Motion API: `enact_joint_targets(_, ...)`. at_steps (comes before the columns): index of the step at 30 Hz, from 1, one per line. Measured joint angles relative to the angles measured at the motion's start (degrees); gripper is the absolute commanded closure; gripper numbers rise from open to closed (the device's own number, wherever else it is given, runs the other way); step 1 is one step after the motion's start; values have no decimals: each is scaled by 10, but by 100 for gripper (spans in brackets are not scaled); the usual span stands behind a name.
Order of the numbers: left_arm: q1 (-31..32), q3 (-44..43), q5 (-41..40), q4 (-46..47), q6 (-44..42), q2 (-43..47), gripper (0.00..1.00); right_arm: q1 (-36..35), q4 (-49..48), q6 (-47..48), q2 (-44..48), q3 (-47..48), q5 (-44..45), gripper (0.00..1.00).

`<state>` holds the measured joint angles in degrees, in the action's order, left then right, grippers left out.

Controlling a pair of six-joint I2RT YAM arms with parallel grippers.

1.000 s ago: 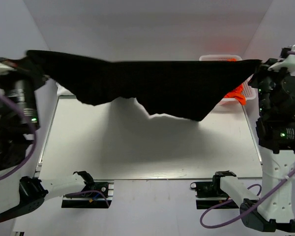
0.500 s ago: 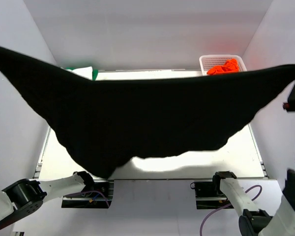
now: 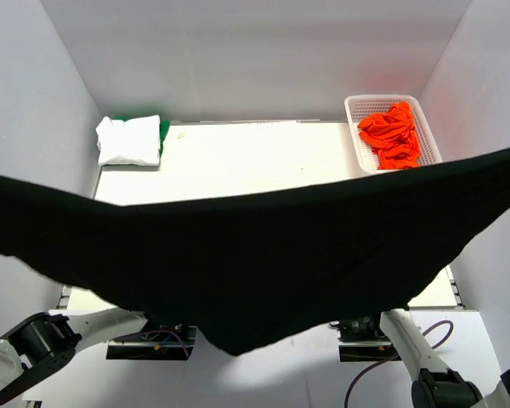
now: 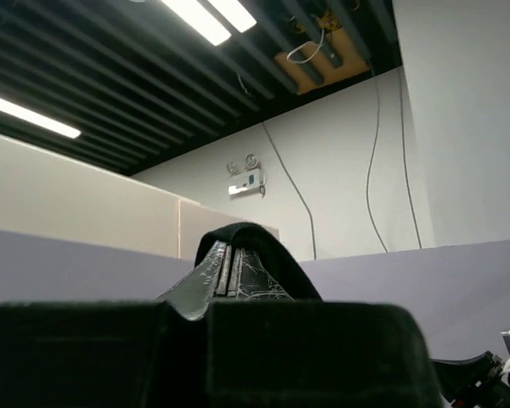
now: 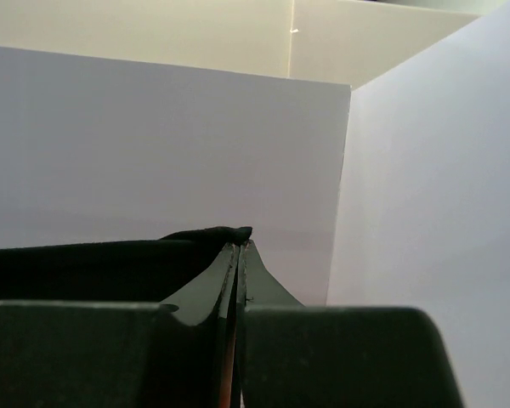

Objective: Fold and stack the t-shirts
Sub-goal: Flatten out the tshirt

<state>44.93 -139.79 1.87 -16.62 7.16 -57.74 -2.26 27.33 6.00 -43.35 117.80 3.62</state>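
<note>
That soft black cloth t-shirt (image 3: 263, 255) sags like a hammock, left fingers (image 4: 206, 279) and right fingers (image 5: 268, 287) pinched onto its edges.

Big black cloth t-shirt (image 3: 263, 255) spans the whole near side. Open tabletop (image 3: 255, 161) behind it, between folded white t-shirt (image 3: 129, 140) and white plastic basket (image 3: 372, 105).
</note>
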Motion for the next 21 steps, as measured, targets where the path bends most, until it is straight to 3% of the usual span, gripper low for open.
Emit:
enact_joint_targets(4, -7, 8, 13, 17, 5, -1, 100, 0, -6, -2, 17, -15, -8, 100)
enact_joint_targets(8, -9, 49, -25, 22, -19, -1, 100, 0, -29, -12, 24, -73, -10, 100)
enact_joint_targets(14, -3, 183, -173, 68, -106, -25, 100, 0, -75, -33, -6, -233, -6, 100)
enact_joint_targets(21, -15, 407, -361, 207, -242, -126, 100, 0, -148, -73, -143, -424, -7, 100)
